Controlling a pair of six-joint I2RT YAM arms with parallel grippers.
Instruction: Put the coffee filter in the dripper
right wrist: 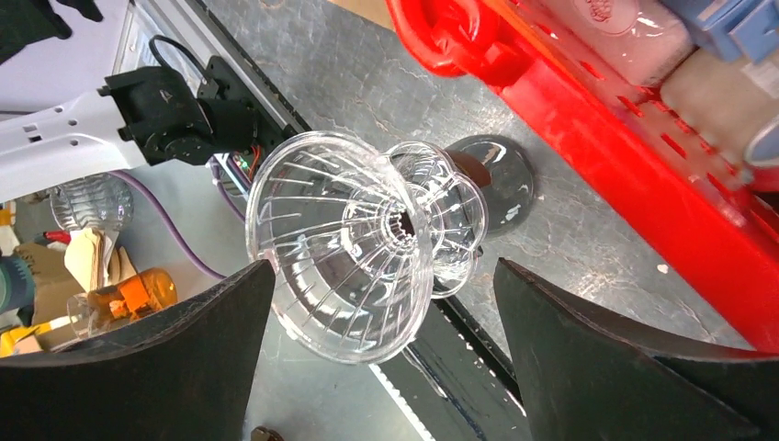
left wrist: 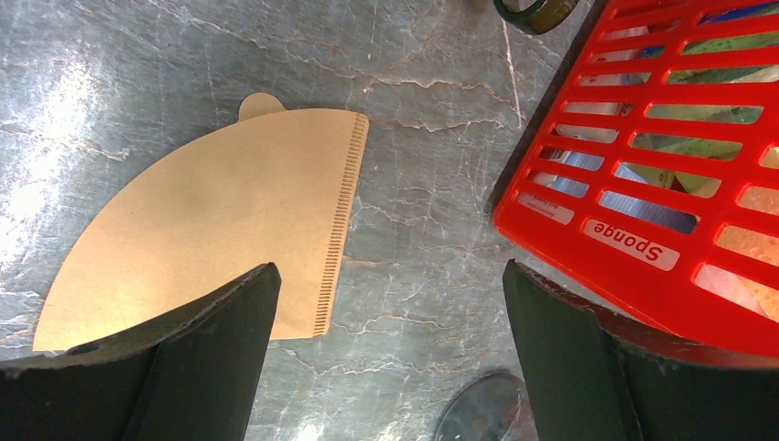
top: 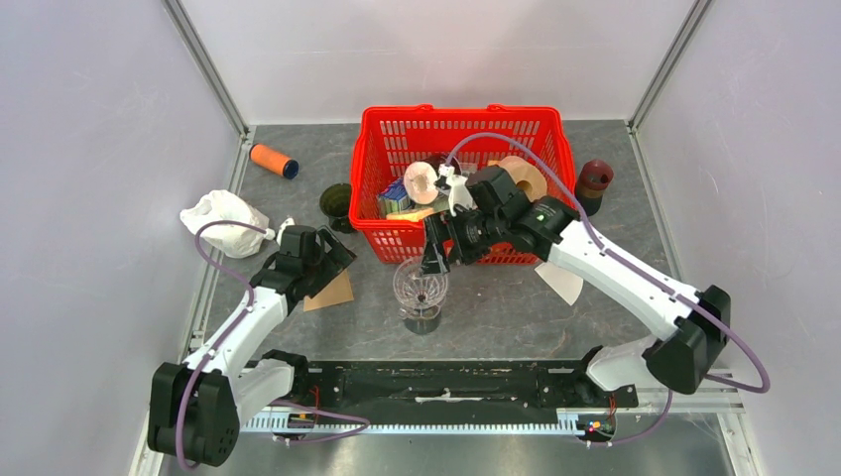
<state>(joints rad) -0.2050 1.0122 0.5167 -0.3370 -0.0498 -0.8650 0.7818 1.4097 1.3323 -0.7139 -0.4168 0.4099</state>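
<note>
Two hands, both spread open. The left hand point(left wrist: 386, 303), the nearer, hovers over the brown coffee filter point(left wrist: 211, 211), which lies flat on the bench point(left wrist: 432, 184), offset toward its left finger. Rightward, the right hand point(right wrist: 384, 266) hangs over the upright glass dripper point(top: 420, 288).

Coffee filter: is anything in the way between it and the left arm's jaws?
No, nothing visible is. The coffee filter lies flat and bare on the table, and the left gripper hangs right over its edge, jaws open. The red basket sits off to one side.
</note>
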